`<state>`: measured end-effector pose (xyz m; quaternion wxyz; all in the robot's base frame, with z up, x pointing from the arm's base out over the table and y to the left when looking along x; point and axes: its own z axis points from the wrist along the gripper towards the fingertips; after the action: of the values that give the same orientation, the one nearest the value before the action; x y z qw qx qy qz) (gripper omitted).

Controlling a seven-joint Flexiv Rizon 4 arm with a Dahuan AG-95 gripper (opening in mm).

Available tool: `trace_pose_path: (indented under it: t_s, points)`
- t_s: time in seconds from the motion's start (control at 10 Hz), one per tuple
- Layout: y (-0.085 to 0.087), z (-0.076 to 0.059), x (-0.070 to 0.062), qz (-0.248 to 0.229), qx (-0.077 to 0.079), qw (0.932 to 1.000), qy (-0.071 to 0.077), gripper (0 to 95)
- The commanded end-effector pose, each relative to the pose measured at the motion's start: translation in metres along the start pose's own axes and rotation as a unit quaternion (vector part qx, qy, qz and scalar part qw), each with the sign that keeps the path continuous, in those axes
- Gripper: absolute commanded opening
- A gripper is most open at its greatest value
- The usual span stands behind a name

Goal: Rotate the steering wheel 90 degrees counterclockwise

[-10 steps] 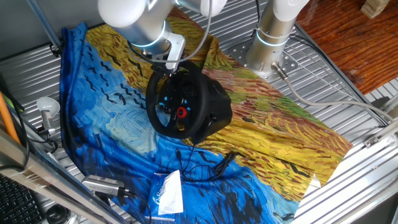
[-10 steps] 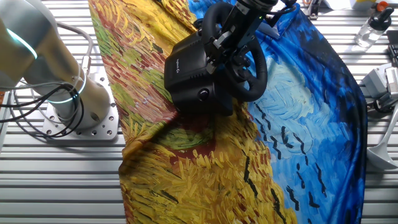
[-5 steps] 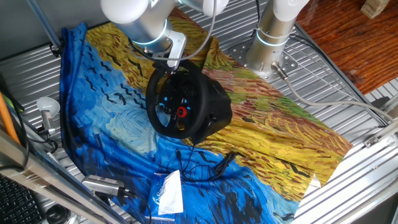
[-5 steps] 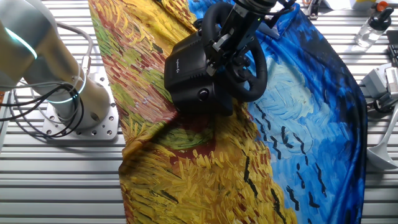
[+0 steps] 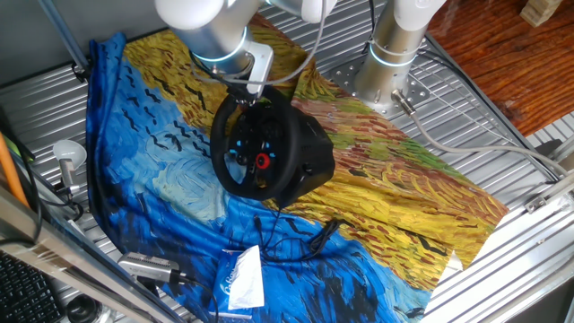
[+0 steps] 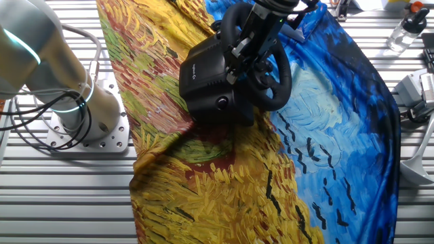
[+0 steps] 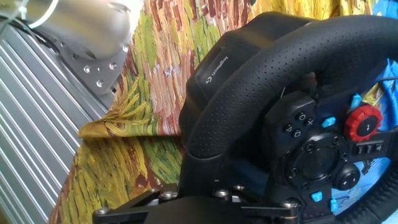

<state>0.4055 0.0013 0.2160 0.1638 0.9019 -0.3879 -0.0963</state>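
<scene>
We see the hand [image 5: 248, 97] at the steering wheel's [image 5: 252, 148] far rim; its grip we cannot tell. The hand view and one fixed view show the base's logo [image 7: 213, 67].

You see a black round steering wheel [image 7: 249, 93] with a matt, dimpled leather-like rim, on painted-pattern cloth [image 5: 413, 197] over a ribbed metal tabletop [image 6: 68, 196]

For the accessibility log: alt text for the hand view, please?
Close-up of a black steering wheel on its bulky black base, red knob and blue buttons on the hub, over a painted cloth; gripper hardware edges the bottom.
</scene>
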Motion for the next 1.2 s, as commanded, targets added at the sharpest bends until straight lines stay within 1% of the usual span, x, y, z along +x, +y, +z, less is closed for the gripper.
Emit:
trace_pose_path:
  t_s: [0.1,0.2,0.4,0.9,1.0,1.1,1.2]
  points:
    - [-0.0020,0.0036,0.0017,-0.001,0.001,1.0000,0.007,0.0]
    - [-0.0020,0.0049,0.0026,-0.002,0.004,1.0000,0.004,0.0]
    - [-0.0024,0.0044,0.0036,-0.005,0.005,0.9999,0.008,0.0]
    - [-0.0025,0.0040,0.0039,-0.003,0.007,0.9999,0.010,0.0]
    - [-0.0025,0.0040,0.0039,0.001,0.005,0.9998,0.018,0.0]
    - [-0.0025,0.0040,0.0039,0.011,-0.002,0.9995,0.030,0.0]
    - [-0.0025,0.0040,0.0039,0.014,-0.003,0.9994,0.031,0.0]
